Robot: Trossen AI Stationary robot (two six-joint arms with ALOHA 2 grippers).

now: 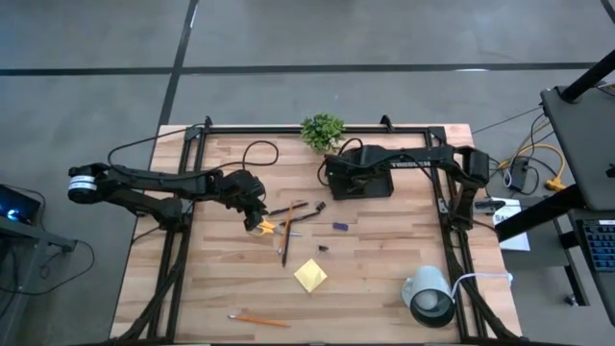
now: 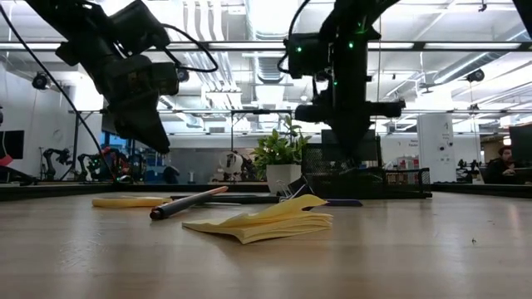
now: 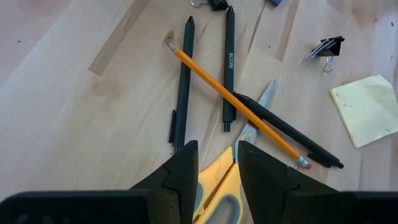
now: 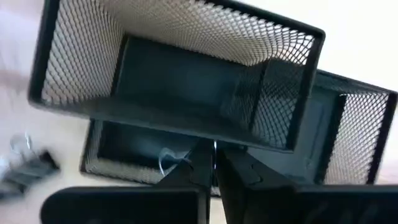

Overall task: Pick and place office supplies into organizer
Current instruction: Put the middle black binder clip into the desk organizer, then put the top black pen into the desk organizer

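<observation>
Organizer (image 1: pixel 360 179) sits at the far edge of the table (image 1: pixel 384 279), just right of centre, next to the small green plant (image 1: pixel 322 130). I see the right gripper (image 4: pixel 214 163) poised directly over it, fingers pressed together, tips pointing down into the front low compartment. Something thin and silvery shows at the tips; I cannot tell whether it is held. The right arm reaches in from the right side, across the right rail, forearm lying level above the mesh box.

Loose supplies lie mid-table: yellow-handled scissors (image 3: pixel 227 177), two dark pens (image 3: pixel 183 81) laid roughly parallel, a third pen angled away, and an orange pencil (image 3: pixel 236 102) crossing over them. A black binder clip (image 3: pixel 328 46) lies just beyond the pens, and the yellow sticky-note pad (image 1: pixel 309 276) nearer the front, well apart from the organizer. Another pencil (image 1: pixel 258 319) rests alone at the near edge, left of centre.

Left gripper (image 3: pixel 217 163) hangs over the scissors, fingers parted about a quarter of the way, straddling the yellow handles. The pads do not touch them. The left arm stretches in low from the left side, wrist tipped downward.

A white cup-like cylinder (image 1: pixel 430 293) lies near the right front corner.
</observation>
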